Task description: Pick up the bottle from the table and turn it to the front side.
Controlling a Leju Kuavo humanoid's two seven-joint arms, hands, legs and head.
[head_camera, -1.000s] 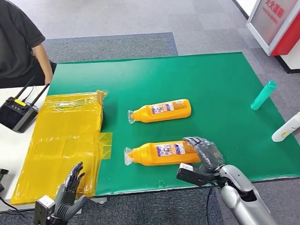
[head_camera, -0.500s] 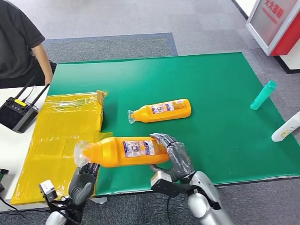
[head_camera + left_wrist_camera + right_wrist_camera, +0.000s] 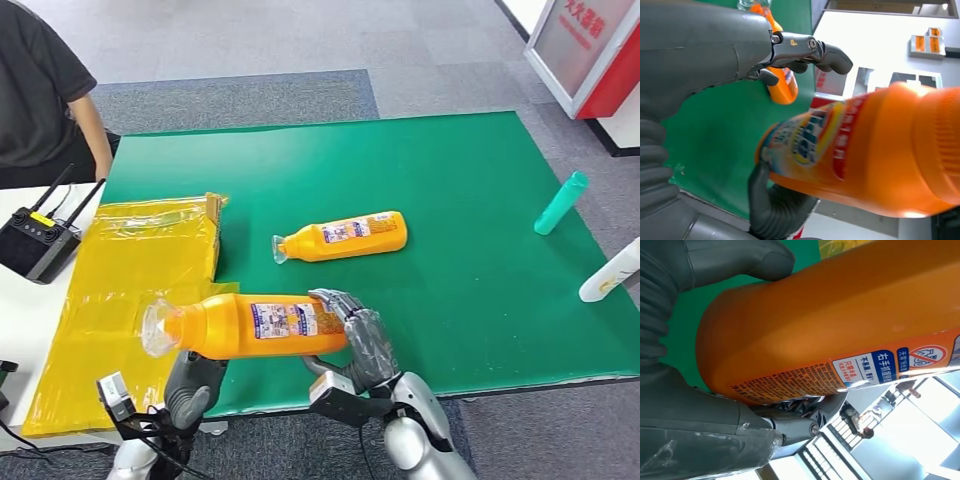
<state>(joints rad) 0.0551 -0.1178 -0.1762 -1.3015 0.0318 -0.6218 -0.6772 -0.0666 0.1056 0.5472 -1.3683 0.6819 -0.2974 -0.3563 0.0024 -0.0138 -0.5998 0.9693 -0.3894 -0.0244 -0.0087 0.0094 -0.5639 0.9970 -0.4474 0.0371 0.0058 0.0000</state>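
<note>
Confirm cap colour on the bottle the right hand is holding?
Clear, see-through cap on the orange bottle; best seen in the head view.

A bottle [image 3: 249, 326] lies crosswise above the near edge of the mat [image 3: 468, 170], its base in the right hand [image 3: 361, 340], the left hand [image 3: 192, 385] under its neck. A second bottle [image 3: 343, 237] lies behind it on the mat, plastic sheeting [image 3: 128, 280] to the left

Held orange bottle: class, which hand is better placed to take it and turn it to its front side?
The left hand, probably. It sits open just under the held orange bottle near its neck, while the right hand already grips the base end.
</note>
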